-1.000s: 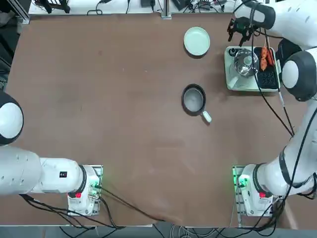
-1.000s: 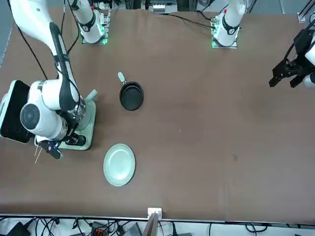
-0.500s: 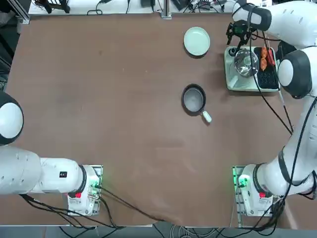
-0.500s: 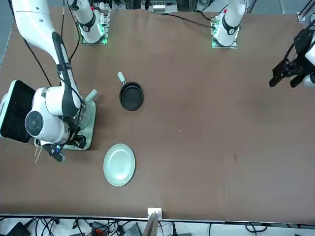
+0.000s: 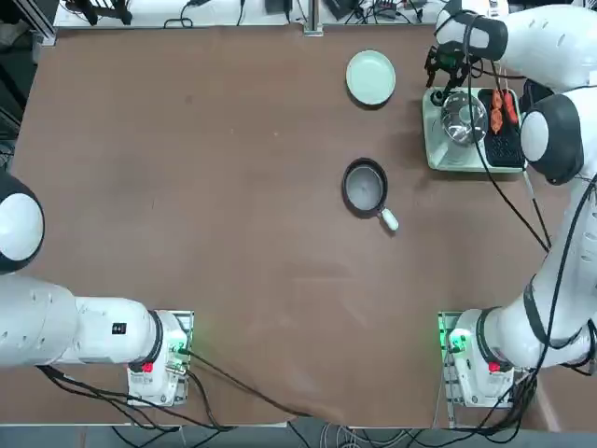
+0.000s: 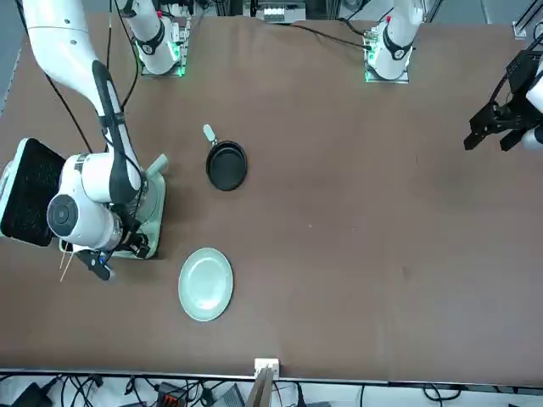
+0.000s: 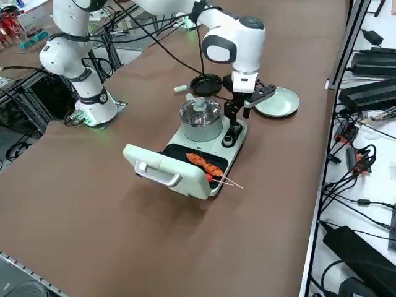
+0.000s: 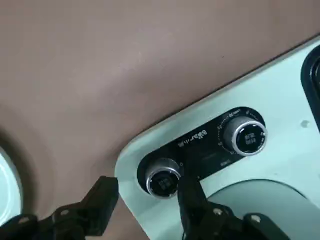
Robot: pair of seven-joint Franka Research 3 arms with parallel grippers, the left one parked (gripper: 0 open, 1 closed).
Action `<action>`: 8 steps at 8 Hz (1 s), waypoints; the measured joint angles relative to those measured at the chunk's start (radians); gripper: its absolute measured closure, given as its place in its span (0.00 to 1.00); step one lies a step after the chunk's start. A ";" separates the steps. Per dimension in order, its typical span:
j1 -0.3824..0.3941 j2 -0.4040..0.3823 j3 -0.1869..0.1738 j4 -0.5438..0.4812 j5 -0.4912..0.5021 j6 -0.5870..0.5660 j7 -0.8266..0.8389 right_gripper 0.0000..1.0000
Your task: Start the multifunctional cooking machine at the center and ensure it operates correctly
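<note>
We see the round pale green plate (image 5: 370, 77) on the brown surface (image 5: 224, 205), apart from the cooking machine, and nearer the middle of the surface the small black frying pan (image 5: 365, 187) with its white handle pointing mostly toward the robot. To the right of both, at the far right part of the surface and not at its centre, sits the multifunctional cooking machine (image 5: 446, 154), pale mint green, with the steel pot (image 5: 462, 118), the black grill plate (image 5: 505, 145) carrying orange food on skewers (image 7: 204, 166), and its lid (image 7: 167, 171) swung open.

Our right claw (image 8: 145, 197) sits at the machine's far left corner, low over the black control strip. Its fingers are spread, standing on either side of one knob (image 8: 162, 179): one finger (image 8: 192, 197) lies close against the knob, the other (image 8: 102, 197) hangs over the surface just off the machine's rounded edge. We cannot tell if either finger presses the knob. The second knob (image 8: 246, 136) stands clear farther along the strip.

The machine lies close to the surface's right edge, and cables (image 7: 356, 154) run beyond the far edge. Open brown surface stretches widely to the left of the plate and pan.
</note>
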 joint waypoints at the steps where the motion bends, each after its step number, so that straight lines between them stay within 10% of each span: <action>1: -0.001 0.002 -0.001 0.000 0.000 0.001 0.000 0.26; 8: -0.008 0.014 -0.005 0.000 0.000 0.002 0.000 0.40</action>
